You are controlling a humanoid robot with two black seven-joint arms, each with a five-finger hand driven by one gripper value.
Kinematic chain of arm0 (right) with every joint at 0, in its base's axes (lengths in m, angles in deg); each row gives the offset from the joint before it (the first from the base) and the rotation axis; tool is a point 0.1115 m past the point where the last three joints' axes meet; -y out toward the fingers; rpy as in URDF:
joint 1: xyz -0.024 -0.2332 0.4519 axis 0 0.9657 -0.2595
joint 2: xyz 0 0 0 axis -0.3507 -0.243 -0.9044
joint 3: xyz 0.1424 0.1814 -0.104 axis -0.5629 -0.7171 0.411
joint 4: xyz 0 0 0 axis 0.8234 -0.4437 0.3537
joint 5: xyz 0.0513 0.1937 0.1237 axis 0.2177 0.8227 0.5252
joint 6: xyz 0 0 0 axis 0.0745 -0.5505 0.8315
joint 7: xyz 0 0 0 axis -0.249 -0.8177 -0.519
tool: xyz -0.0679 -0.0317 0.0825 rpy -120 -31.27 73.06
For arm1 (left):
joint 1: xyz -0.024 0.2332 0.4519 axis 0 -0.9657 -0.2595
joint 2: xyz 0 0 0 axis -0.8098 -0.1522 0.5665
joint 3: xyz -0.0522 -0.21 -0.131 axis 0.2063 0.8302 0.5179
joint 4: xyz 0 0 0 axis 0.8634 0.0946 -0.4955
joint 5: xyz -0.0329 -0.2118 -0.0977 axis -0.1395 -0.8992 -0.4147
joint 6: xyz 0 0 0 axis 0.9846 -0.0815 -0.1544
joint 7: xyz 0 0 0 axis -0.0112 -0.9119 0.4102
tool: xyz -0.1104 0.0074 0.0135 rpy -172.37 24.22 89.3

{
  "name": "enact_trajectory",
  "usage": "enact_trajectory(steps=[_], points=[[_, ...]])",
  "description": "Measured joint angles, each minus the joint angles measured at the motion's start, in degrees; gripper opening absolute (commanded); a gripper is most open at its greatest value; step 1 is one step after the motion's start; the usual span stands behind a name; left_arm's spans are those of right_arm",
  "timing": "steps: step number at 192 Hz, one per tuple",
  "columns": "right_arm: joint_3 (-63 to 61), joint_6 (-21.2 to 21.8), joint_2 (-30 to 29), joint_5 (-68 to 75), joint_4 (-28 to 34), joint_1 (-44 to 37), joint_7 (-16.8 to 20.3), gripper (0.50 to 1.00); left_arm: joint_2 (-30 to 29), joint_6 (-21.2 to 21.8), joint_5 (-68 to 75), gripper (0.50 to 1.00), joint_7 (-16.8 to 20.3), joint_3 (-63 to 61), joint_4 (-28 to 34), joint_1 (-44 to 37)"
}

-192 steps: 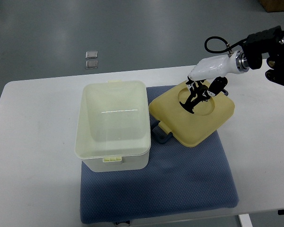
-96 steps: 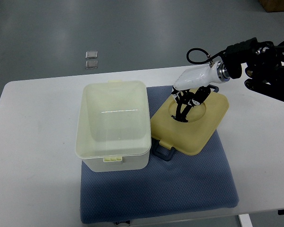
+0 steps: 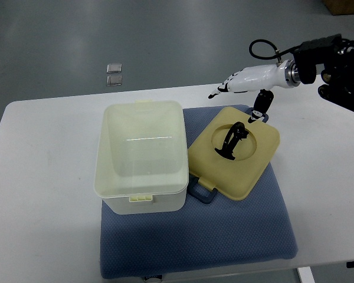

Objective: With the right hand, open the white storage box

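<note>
The white storage box stands open on the left part of the blue mat, and I can see its empty inside. Its yellowish lid lies flat on the mat to the right of the box, its black handle in the round recess. My right hand hovers above the lid's far edge. Its fingers are spread and hold nothing. It is clear of the handle.
A grey latch sticks out from the lid's near left corner, next to the box. The mat lies on a white table. Two small square tiles lie on the floor beyond the table.
My right hand has let go of the lid's handle and moved away from it. The lid now lies flat on the mat, shifted slightly.
</note>
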Motion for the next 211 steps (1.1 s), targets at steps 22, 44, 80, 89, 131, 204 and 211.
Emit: enact_trajectory(steps=[22, 44, 80, 89, 131, 204, 211], points=[[-8.8, -0.4, -0.1, 10.3, -6.6, 2.0, 0.1, 0.924, 0.0, 0.0, 0.0, 1.0, 0.0, 0.0, 0.0, 0.0], [-18.2, -0.1, -1.0, 27.3, -12.2, 5.7, 1.8, 0.924, 0.0, 0.0, 0.0, 1.0, 0.0, 0.0, -0.1, 0.0], [-32.0, 0.8, -4.5, 61.5, -14.5, 13.1, 16.6, 0.924, 0.0, -0.1, 0.0, 1.0, 0.0, 0.1, -0.1, 0.0], [-33.7, 0.8, -5.2, 69.6, -14.5, 14.4, 19.8, 0.924, 0.0, -0.1, 0.1, 1.0, 0.0, 0.1, -0.2, 0.0], [-37.0, 3.7, -8.5, 108.3, -14.3, 20.1, 21.1, 0.924, 0.0, -0.1, 0.1, 1.0, 0.0, 0.1, -0.2, 0.0], [-41.1, 18.1, -12.6, 117.9, -14.2, 30.9, 18.6, 0.924, 0.0, -0.1, 0.1, 1.0, 0.0, 0.0, -0.2, 0.0], [-41.1, 18.8, -12.8, 117.9, -14.2, 31.3, 18.6, 0.924, 0.0, -0.1, 0.1, 1.0, 0.0, 0.0, -0.2, 0.0]])
